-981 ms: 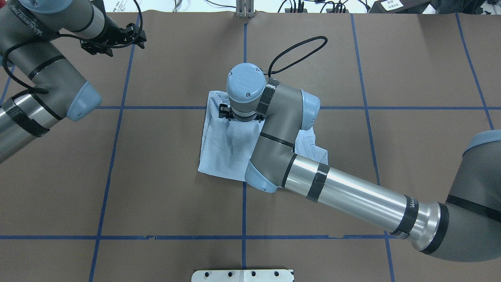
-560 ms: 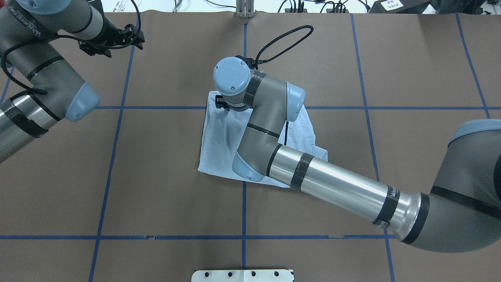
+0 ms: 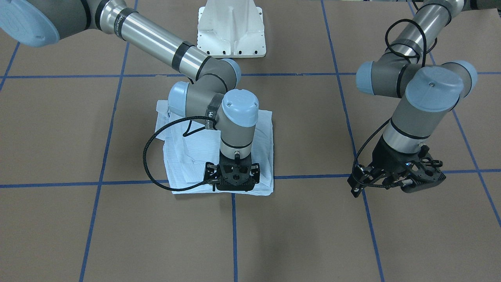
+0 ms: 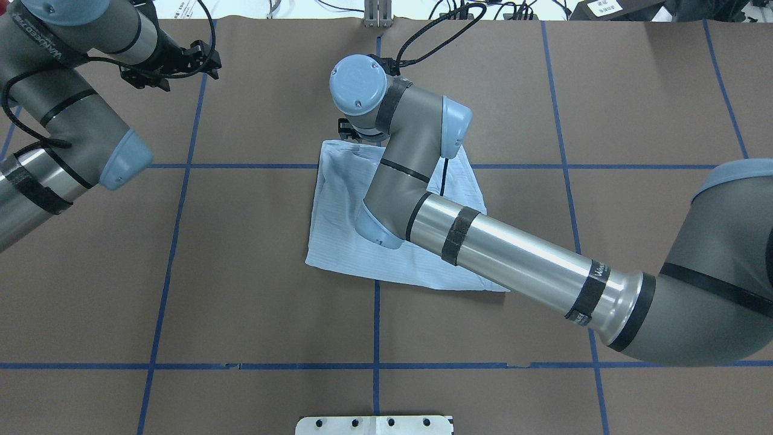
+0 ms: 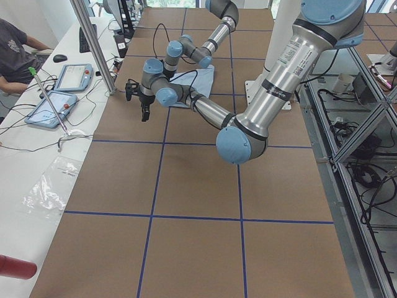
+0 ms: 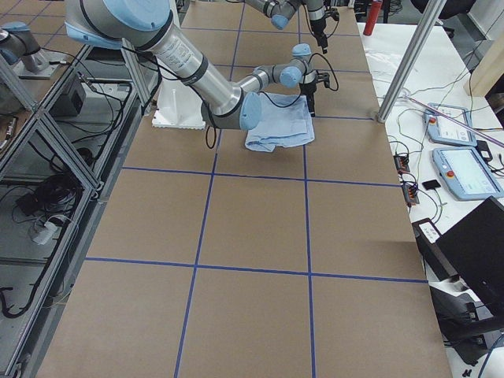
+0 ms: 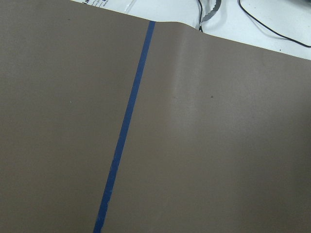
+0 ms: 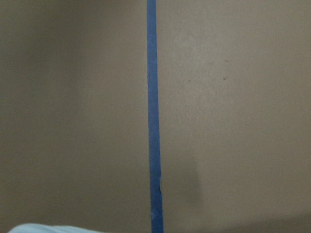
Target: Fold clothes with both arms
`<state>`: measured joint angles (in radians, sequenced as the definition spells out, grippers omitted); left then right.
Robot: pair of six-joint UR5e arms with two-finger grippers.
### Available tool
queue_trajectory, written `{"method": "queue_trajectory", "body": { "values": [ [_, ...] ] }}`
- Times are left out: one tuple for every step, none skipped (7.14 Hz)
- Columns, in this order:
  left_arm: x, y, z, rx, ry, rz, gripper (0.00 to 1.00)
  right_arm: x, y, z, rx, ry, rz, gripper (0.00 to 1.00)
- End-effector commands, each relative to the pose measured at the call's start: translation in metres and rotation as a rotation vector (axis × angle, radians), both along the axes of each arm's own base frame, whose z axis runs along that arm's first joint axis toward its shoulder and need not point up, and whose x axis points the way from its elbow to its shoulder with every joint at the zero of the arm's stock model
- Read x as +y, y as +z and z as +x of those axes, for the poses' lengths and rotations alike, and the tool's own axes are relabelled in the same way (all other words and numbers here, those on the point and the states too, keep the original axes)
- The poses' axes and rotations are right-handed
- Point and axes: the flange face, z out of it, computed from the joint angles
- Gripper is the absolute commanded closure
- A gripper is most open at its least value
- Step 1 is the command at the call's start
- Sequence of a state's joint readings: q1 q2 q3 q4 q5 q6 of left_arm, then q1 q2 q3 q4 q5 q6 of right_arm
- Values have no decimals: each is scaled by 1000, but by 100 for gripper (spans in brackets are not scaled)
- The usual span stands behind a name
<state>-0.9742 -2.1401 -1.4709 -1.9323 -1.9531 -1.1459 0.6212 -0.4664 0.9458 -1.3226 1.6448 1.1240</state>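
Shirt lies folded, its far edge under the right tool, perhaps touching; tool's closure cannot be told.

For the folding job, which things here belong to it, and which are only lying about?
Belong to the job:
shirt
right gripper, at the shirt's edge
left gripper, over bare table

Lying about:
white base
tablet
plastic bag
red cylinder
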Motion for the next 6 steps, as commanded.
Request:
{"method": "queue_trajectory", "body": {
  "values": [
    [0, 3, -3, -16, 29, 38, 0, -34, -24, 48, -33, -16, 29, 0],
    [-7, 5, -21, -31, 65, 77, 0, -55, -20, 100, -91, -37, -20, 0],
    [-12, 11, -54, -10, 122, 95, 0, -58, 3, 160, -72, -71, -16, 0],
    [1, 29, -98, -53, 186, 183, 0, -57, 28, 220, 11, -145, 4, 0],
    [3, 48, -137, -99, 206, 231, 0, -57, 54, 285, 32, -180, -6, 0],
    [6, 77, -174, -139, 247, 265, 0, -54, 93, 356, 18, -206, -10, 0]
  ]
}}
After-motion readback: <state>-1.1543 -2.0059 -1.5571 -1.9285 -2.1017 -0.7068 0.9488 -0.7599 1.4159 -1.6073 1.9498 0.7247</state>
